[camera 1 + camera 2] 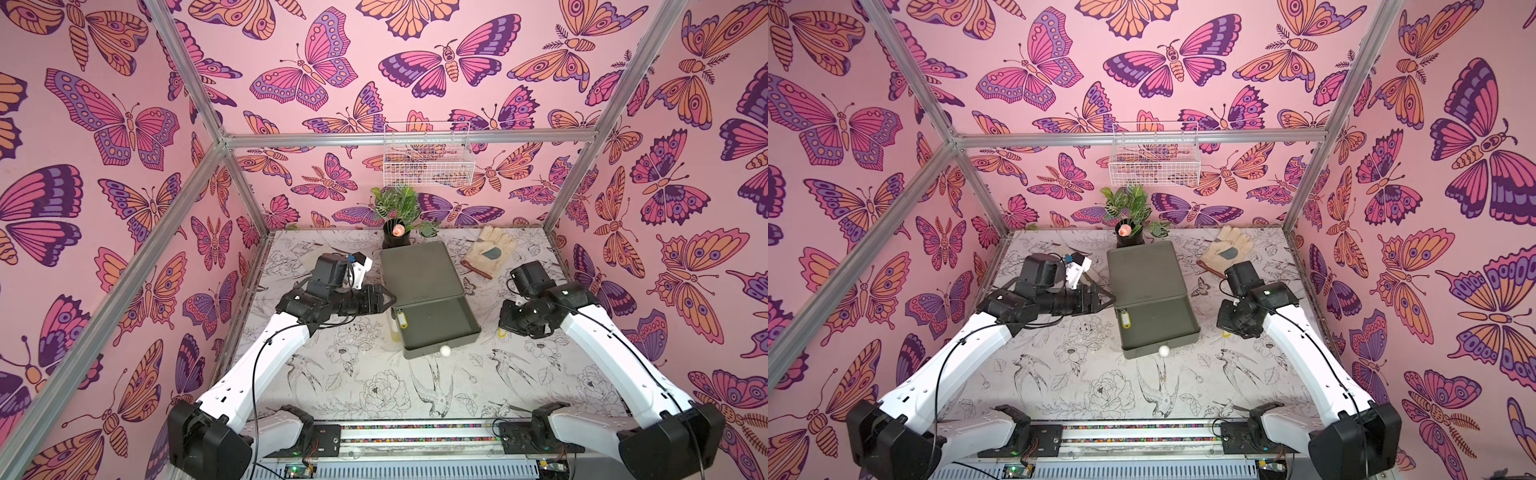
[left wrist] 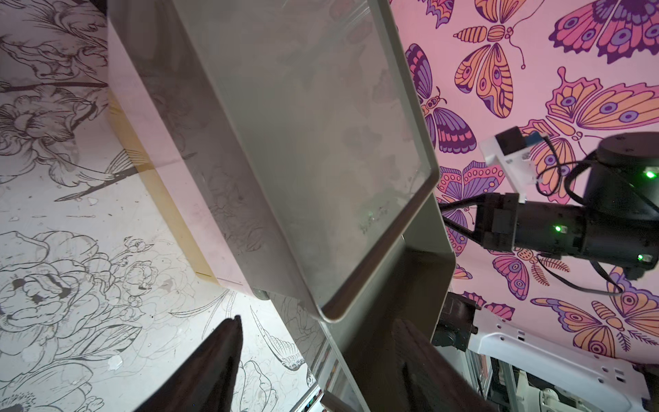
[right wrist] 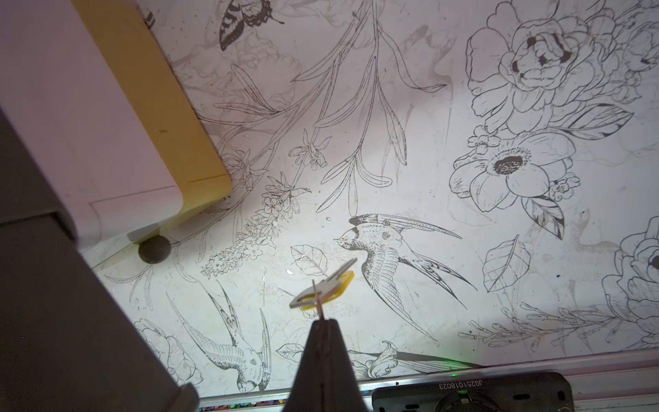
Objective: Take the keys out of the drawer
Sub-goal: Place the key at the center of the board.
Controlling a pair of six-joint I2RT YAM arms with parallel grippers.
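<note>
The grey-green drawer (image 1: 440, 328) stands pulled open at the front of its flat box (image 1: 419, 270) in both top views. One of the keys, with a yellow tag (image 1: 402, 322) (image 1: 1124, 319), lies in the drawer's left corner. My left gripper (image 1: 392, 300) (image 2: 321, 356) is open at the box's left side, level with that corner, with nothing between its fingers. My right gripper (image 3: 322, 321) is shut on a second yellow-tagged key (image 3: 326, 290), which hangs a little above the table to the right of the drawer. Only a bit of that yellow tag (image 1: 501, 332) shows in a top view.
A white knob (image 1: 445, 351) sticks out of the drawer front. A potted plant (image 1: 397, 232) stands behind the box, and a work glove (image 1: 490, 251) lies at the back right. A wire basket (image 1: 428, 156) hangs on the back wall.
</note>
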